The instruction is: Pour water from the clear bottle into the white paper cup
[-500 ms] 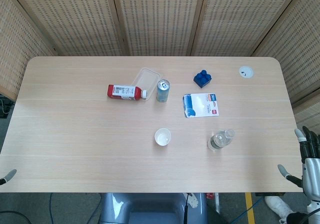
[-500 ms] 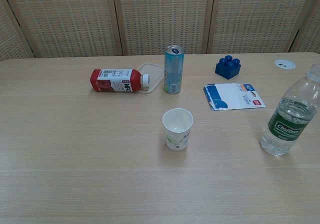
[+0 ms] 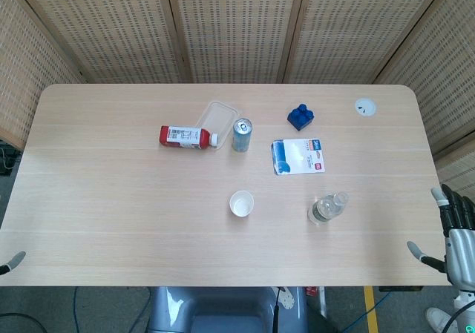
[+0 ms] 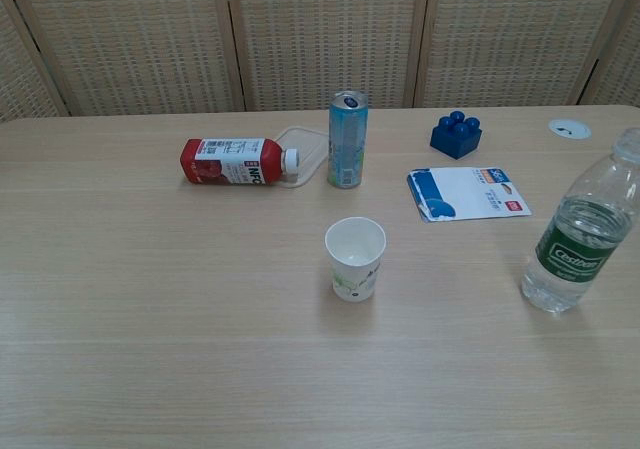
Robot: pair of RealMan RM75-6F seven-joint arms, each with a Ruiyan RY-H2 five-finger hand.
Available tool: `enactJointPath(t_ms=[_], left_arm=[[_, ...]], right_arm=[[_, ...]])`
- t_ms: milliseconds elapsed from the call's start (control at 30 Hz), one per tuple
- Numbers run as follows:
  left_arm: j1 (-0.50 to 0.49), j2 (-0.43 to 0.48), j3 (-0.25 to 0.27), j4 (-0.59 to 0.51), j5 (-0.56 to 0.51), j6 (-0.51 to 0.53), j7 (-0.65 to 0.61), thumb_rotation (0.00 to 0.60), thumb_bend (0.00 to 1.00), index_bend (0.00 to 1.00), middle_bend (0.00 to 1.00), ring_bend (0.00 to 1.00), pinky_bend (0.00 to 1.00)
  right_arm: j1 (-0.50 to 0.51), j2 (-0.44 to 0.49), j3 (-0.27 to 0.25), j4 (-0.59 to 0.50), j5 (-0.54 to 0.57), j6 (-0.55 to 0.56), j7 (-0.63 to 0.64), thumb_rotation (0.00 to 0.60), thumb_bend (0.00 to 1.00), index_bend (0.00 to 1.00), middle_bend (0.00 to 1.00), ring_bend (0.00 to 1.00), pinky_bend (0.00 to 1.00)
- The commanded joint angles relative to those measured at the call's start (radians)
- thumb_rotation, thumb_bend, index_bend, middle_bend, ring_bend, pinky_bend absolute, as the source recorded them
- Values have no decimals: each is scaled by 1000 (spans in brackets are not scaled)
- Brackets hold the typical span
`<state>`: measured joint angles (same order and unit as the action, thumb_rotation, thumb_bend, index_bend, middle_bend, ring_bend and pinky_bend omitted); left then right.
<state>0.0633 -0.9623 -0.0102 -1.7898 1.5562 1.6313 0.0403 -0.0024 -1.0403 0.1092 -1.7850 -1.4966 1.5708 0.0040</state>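
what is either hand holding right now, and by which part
Nothing. The right hand is open beyond the table's edge, clear of the clear bottle. Only a tip of the left hand shows.

Both feeds bright, even, diffuse; I see no hard glare on the desk. Shadows soft and short: a faint one under the paper cup in the chest view. Clear bottle shows small highlights. Focus sharp across both views. Head view bends slightly at the edges; woven screens shimmer a little.

Office: desk, woven partition screens
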Motion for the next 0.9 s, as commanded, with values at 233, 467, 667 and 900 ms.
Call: enactJointPath(t_ms=[233,467,667,900], left_arm=[[-4,10,-5,-14,0,1,-8,600,70,0,0,0,0],[-12,18,-10,-15,-14,-14,-18,600,68,0,0,0,0],[-17,21,-10,-9,-20,-26,-23,600,69,0,0,0,0],[-25,17,-8,-10,-25,-44,-9,600,68,0,0,0,0]], right_arm=[[174,-14,8,273,107,-411,421,600,0,0,0,0,0],[261,-96,-31,405,62,-594,638,600,0,0,0,0,0],[336,-160,-56,463,21,-700,690,600,0,0,0,0,0],[408,-216,-39,451,57,-797,713,600,0,0,0,0,0]])
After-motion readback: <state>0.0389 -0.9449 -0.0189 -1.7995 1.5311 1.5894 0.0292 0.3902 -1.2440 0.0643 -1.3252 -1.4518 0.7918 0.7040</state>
